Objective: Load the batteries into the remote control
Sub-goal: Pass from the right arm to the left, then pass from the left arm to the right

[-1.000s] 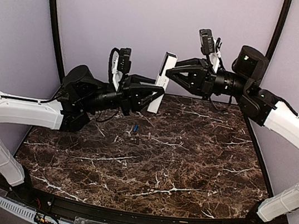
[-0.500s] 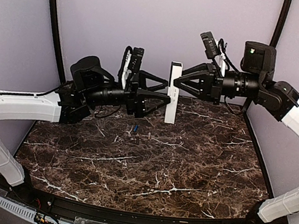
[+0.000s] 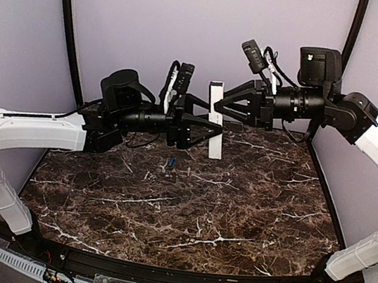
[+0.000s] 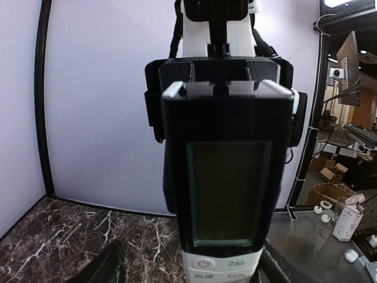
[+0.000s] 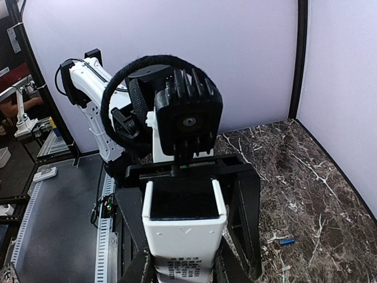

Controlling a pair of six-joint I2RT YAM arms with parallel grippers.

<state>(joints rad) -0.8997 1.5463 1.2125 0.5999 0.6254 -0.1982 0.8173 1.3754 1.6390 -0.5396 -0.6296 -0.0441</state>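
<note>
The remote control [image 3: 215,145] is a white bar held nearly upright in the air above the far side of the table. My right gripper [image 3: 214,107] is shut on its upper part. In the right wrist view [image 5: 182,268] its fingers press both sides of the remote [image 5: 184,236], whose dark top end faces the camera. My left gripper [image 3: 214,124] is open, with the jaws straddling the remote. In the left wrist view [image 4: 191,271] I see the remote's dark window [image 4: 228,188] and table between it and one finger. A blue battery [image 3: 170,161] lies on the table below [image 5: 287,241].
The dark marble table [image 3: 235,212] is walled by lilac panels on three sides. A second small cell lies close beside the blue battery. Both arms reach in over the table's far half.
The left arm carried the remote to the right, to the right gripper. The right gripper closed on it. The left jaws opened and now straddle it.
</note>
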